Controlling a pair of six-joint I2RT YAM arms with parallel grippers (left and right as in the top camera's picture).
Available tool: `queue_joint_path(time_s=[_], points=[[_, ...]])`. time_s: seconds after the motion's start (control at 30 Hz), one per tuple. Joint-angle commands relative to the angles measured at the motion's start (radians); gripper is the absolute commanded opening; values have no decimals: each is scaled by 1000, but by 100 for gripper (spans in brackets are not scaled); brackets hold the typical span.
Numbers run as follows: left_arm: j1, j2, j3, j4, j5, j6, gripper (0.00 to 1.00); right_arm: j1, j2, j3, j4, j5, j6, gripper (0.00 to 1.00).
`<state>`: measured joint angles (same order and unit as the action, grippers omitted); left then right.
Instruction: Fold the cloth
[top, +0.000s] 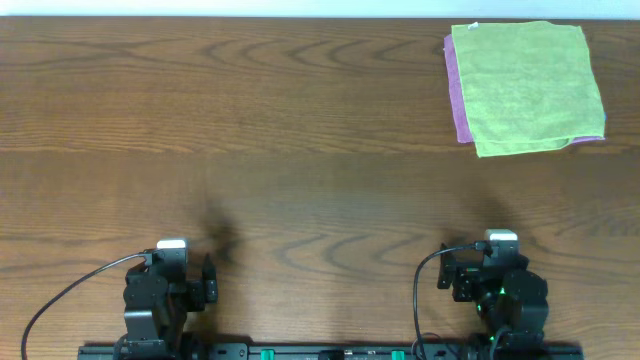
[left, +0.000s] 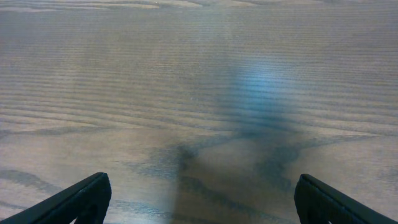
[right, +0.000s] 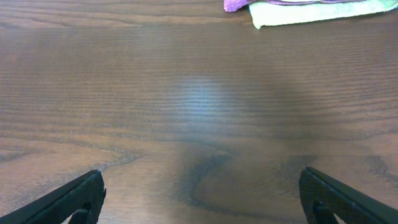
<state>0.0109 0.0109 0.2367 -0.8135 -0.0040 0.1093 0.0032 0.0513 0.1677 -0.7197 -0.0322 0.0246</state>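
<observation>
Left end effector (left: 202, 190) and right end effector (right: 200, 183) spread wide, empty, well apart from green cloth (top: 527, 88) atop purple cloth (top: 460, 108).

1. The table (top: 300, 120) is dark brown wood with a bold wavy grain and a smooth face. A soft pale sheen lies on it in both wrist views, so the finish is satin, not dull.
2. At 1 o'clock in the overhead view, the green cloth (top: 528, 88) is a matt, towel-like fabric with a fine fuzzy nap.
3. The purple cloth (top: 458, 95) beneath it shows only along its edges and has the same soft, matt look.
4. The left gripper (left: 199, 208) and right gripper (right: 199, 205) have smooth, matt black fingers (left: 81, 199) that look like plastic.
5. At 7 o'clock, a black cable (top: 60, 295) has a smooth sheath.
</observation>
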Motion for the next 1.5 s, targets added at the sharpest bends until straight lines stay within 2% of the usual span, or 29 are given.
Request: queue_joint_path(time_s=[0.0, 1.47], points=[[-5, -7, -42, -41, -14, 26, 96, 10, 3, -8, -5, 6, -14, 99], [-5, -7, -42, -40, -14, 26, 95, 7, 5, -6, -6, 7, 8, 99]])
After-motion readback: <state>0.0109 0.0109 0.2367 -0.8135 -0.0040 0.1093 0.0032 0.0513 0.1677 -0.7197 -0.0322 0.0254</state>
